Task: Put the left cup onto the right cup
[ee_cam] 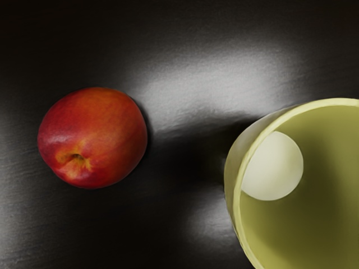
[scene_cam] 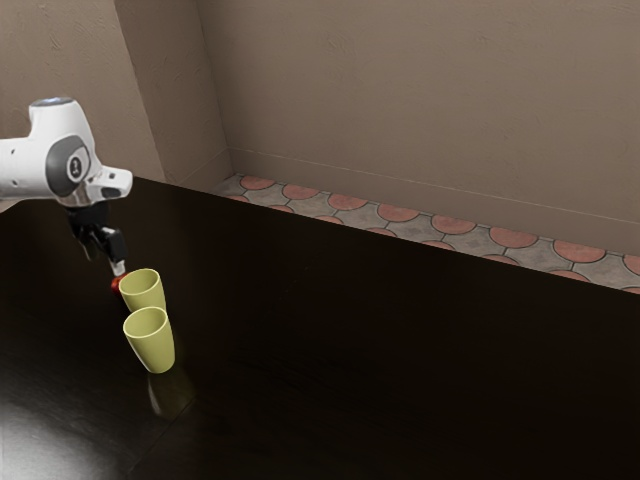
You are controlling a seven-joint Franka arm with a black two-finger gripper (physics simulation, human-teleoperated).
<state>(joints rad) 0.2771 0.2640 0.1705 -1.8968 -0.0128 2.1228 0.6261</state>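
Observation:
Two yellow-green cups stand upright close together on the dark table (scene_cam: 400,350). One cup (scene_cam: 142,289) is farther back, the other cup (scene_cam: 149,338) is nearer the front edge. My gripper (scene_cam: 116,263) hangs just above the table, beside the farther cup on the exterior view's left side and a little over its rim. In the wrist view a cup's open mouth (ee_cam: 325,224) lies at the right edge, empty, with its pale bottom showing. Nothing is held.
A red and orange peach (ee_cam: 92,137) lies on the table next to the farther cup, seen as a small red spot (scene_cam: 116,284) under my hand. The wide dark tabletop stretches to the exterior view's right. Beyond it are tiled floor (scene_cam: 450,225) and beige walls.

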